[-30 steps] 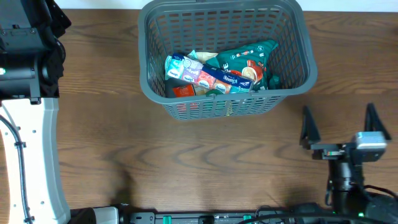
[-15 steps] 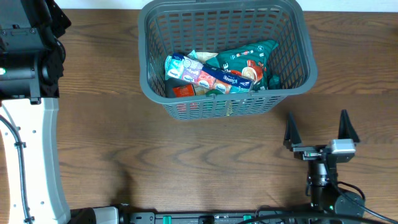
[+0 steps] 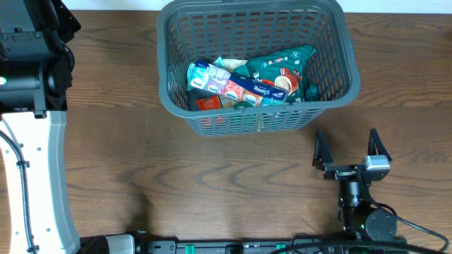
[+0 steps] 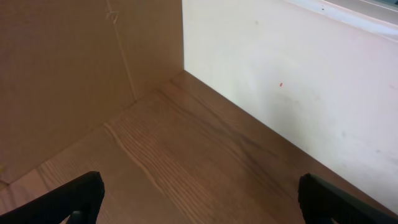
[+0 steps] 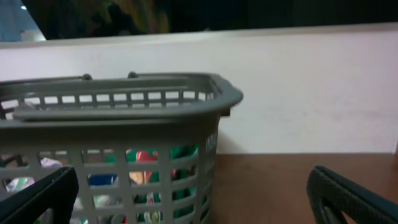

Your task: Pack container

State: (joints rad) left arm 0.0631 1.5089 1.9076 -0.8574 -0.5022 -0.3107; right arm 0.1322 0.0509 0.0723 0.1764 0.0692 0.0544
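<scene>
The container [image 3: 332, 42], a dark grey lattice basket, stands at the back middle of the wooden table and holds a green snack bag [image 3: 279, 67], a blue tissue pack [image 3: 229, 85] and a red packet [image 3: 209, 103]. It also shows in the right wrist view [image 5: 124, 106], straight ahead and to the left. My right gripper [image 3: 345, 148] is open and empty, above the table just in front of the container's right front corner [image 5: 199, 199]. My left gripper [image 4: 199, 199] is open and empty; it faces bare table and a white wall. Its arm sits at the far left.
The left arm's white base and black body [image 3: 32, 77] fill the left edge of the table. A white wall [image 5: 311, 93] runs behind the container. A brown panel [image 4: 68, 74] stands close ahead of the left gripper.
My right gripper has moved left and down, still open and empty. The container, its contents and the left arm have not moved.
</scene>
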